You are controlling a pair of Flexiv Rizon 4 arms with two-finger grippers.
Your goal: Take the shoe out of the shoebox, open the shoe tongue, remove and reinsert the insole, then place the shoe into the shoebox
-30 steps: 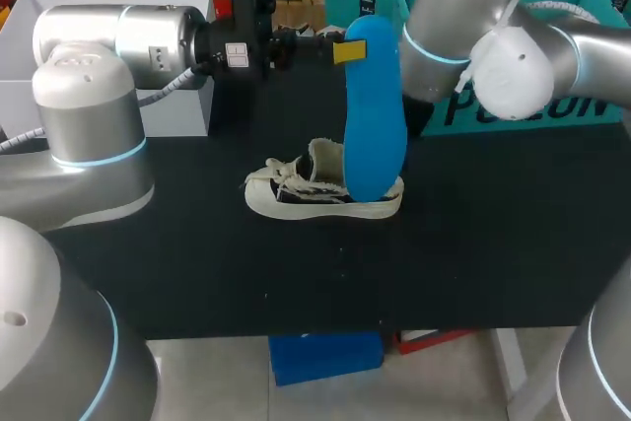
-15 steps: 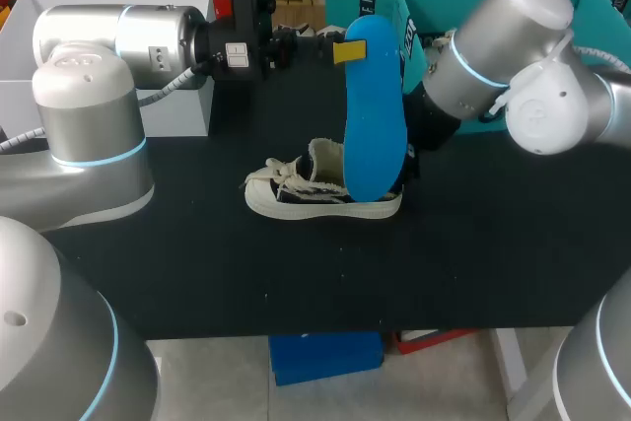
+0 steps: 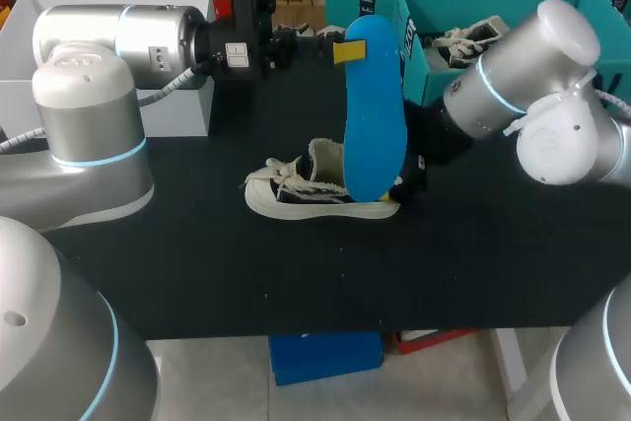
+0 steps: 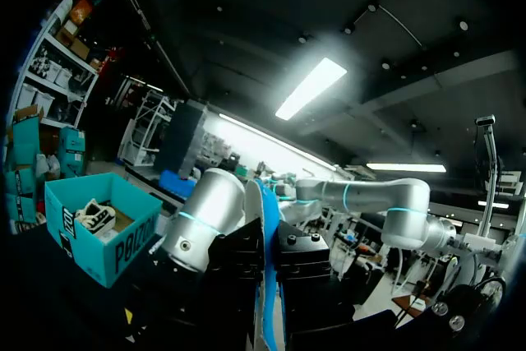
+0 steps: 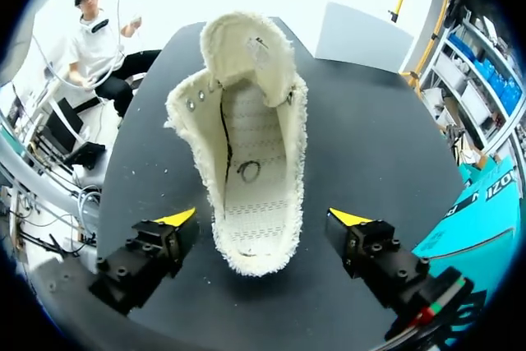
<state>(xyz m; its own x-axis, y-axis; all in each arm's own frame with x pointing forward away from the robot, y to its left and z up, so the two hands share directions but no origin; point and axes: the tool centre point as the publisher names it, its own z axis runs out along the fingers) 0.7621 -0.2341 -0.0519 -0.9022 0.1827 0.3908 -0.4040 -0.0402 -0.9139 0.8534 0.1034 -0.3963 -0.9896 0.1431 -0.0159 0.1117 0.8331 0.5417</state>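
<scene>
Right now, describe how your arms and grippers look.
The left arm and right arm are rounded silver-grey tubes with light-blue joint rings; a grey cable runs along the left one. The left gripper and right gripper are black bolted blocks with yellow tips.

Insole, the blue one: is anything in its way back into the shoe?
Nothing visible blocks the insole. The shoe gapes wide, tongue pulled back; the right tool sits open either side of the heel, not over it.
</scene>
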